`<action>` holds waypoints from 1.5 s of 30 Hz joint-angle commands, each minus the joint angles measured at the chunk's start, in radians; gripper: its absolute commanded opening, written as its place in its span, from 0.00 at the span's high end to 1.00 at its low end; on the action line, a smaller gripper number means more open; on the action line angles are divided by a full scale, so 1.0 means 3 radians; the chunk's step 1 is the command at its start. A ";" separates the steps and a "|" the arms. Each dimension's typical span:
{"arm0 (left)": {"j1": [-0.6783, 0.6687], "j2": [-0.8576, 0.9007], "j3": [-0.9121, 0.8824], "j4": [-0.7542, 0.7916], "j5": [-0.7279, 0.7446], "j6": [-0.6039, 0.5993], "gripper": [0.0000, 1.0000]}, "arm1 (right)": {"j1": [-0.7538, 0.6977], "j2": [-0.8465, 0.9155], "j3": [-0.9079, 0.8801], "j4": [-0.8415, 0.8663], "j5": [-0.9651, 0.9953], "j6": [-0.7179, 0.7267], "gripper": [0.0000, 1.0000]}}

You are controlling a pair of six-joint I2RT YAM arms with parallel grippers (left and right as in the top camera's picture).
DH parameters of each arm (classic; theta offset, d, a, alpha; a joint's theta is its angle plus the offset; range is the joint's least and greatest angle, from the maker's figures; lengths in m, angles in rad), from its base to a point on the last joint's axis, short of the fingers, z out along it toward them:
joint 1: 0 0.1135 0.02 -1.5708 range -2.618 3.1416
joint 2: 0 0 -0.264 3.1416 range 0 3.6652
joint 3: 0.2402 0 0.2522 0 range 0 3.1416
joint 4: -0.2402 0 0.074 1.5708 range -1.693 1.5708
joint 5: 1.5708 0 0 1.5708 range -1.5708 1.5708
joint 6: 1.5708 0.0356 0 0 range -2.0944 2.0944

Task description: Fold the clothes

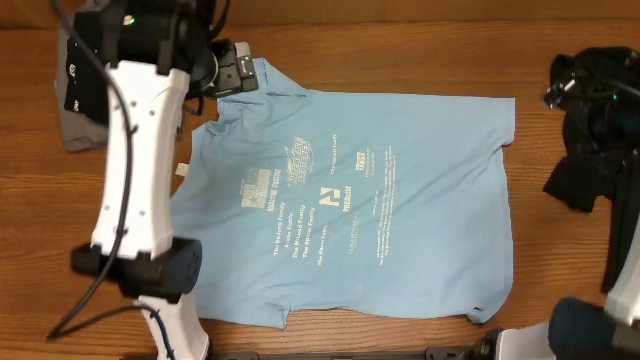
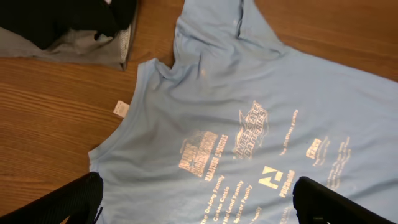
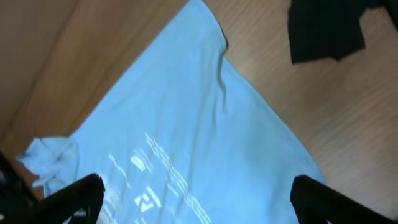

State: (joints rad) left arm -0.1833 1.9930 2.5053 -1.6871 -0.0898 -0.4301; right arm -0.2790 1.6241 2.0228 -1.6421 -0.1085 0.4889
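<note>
Folding not yet begun: left end effector (image 2: 199,208) and right end effector (image 3: 193,199) hover released and empty, the left over and the right beside the T-shirt (image 1: 350,190), spread flat, print up, on the worktop (image 1: 400,60); grey garment (image 2: 93,53) and black garment (image 3: 323,31) lie beyond. Next move probably needs pinching an edge.

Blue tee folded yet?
No: the light-blue T-shirt lies spread open on the table, print up, with no fold across its body.
</note>
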 commanded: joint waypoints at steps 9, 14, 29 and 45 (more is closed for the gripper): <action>-0.0023 -0.1537 -0.1429 -0.0009 0.0051 0.0067 0.00 | 0.0149 -0.1064 -0.0426 -0.0173 -0.0271 -0.0322 0.00; -0.0020 -0.1877 -0.2319 -0.0009 0.0045 -0.0219 0.00 | 0.0345 -0.1371 -0.0924 -0.0172 -0.0270 -0.0322 0.00; -0.0024 -0.1900 -0.4612 0.0763 0.0696 -0.0122 0.00 | 0.0600 -0.1508 -0.2644 0.0209 -0.0497 -0.0323 0.00; -0.0025 -0.1891 -0.5596 0.1616 0.1087 0.0014 0.16 | 0.0599 -0.1324 -0.4098 0.1727 -0.0682 0.0127 0.66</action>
State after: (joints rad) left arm -0.1833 1.4269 0.8333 -1.2213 0.2108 -0.4408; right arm -0.1028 1.2118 0.8101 -1.1397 -0.3862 0.4530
